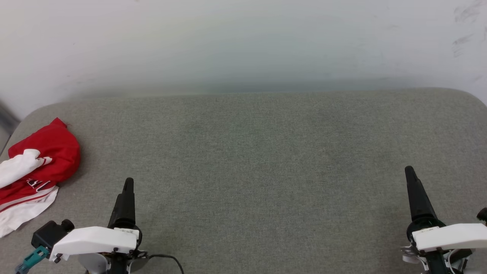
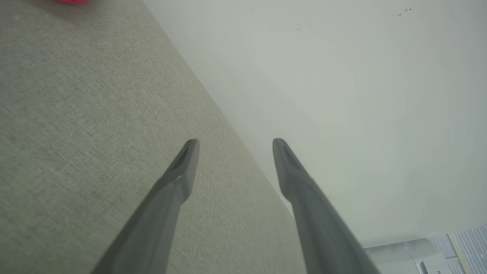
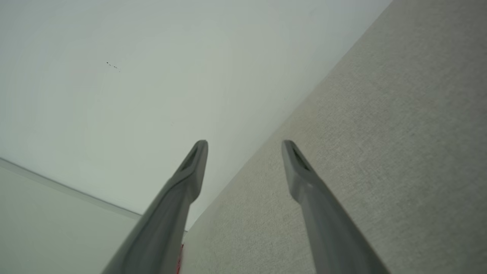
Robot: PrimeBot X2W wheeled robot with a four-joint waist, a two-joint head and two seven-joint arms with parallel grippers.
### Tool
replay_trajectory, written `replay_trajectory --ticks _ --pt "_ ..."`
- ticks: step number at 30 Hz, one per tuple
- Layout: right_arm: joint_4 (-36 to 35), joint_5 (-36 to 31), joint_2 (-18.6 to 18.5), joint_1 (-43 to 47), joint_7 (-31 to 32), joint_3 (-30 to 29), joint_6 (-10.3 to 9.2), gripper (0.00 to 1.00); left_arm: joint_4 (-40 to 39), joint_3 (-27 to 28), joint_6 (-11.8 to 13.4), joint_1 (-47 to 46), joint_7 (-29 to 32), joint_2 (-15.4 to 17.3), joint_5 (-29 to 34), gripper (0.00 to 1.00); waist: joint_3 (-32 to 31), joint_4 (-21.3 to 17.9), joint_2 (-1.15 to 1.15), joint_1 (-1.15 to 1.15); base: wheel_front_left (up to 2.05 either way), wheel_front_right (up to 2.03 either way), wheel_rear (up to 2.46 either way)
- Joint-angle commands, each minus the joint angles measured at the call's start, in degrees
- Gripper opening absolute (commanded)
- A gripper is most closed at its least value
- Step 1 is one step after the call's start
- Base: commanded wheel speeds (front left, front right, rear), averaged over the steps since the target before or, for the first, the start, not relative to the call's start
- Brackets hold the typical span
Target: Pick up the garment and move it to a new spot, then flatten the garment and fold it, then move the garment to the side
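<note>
The garment (image 1: 36,171), red with white sleeves and striped trim, lies crumpled at the far left edge of the grey padded table (image 1: 266,160). A sliver of the garment (image 2: 70,1) peeks in at the top of the left wrist view. My left gripper (image 1: 128,183) hovers near the front edge, to the right of the garment and apart from it. In the left wrist view this gripper (image 2: 236,144) is open with nothing between its fingers. My right gripper (image 1: 409,172) stands at the front right, far from the garment. The right wrist view shows it (image 3: 245,144) open and holding nothing.
A pale wall (image 1: 243,42) rises directly behind the table's far edge. The table's corners are rounded at the back left and back right. A dark cable (image 1: 167,259) trails from the left wrist at the bottom edge.
</note>
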Motion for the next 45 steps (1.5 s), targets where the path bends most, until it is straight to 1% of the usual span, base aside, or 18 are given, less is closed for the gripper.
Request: replay_trajectory --ticks 1,8,19,34,40,45 --pt "-1.6 -2.7 0.0 -0.2 -0.7 0.3 0.01 1.0 -1.3 -0.4 0.5 -0.3 -0.6 0.2 2.6 1.0 0.0 0.0 0.0 0.0 0.0 0.0 0.0" --pt "-2.6 -9.7 0.0 0.5 -2.2 0.8 0.01 1.0 -2.0 -1.9 2.0 0.4 -2.1 0.2 10.6 1.0 0.0 0.0 0.0 0.0 0.0 0.0 0.0" --pt "-3.7 -19.2 0.0 1.8 -4.2 1.2 0.02 1.0 -2.9 -3.5 3.6 1.2 -4.2 0.2 21.1 1.0 0.0 0.1 0.0 0.0 0.0 0.0 0.0" --pt "-5.7 -30.3 0.1 2.9 -6.8 1.8 0.02 1.0 -4.9 -5.3 5.2 2.2 -6.7 0.6 32.3 1.0 0.2 0.1 0.0 0.0 0.0 0.0 0.0" --pt "-6.4 -34.1 0.1 3.3 -7.7 1.9 0.02 1.0 -5.5 -5.9 5.8 2.7 -7.6 0.8 35.9 1.0 0.3 0.1 0.0 0.0 0.0 0.0 0.0" --pt "-6.9 -36.5 0.1 3.5 -8.3 2.0 0.02 1.0 -6.1 -6.3 5.8 2.9 -8.2 0.8 38.2 1.0 0.3 0.2 0.0 0.0 0.0 0.0 0.0"
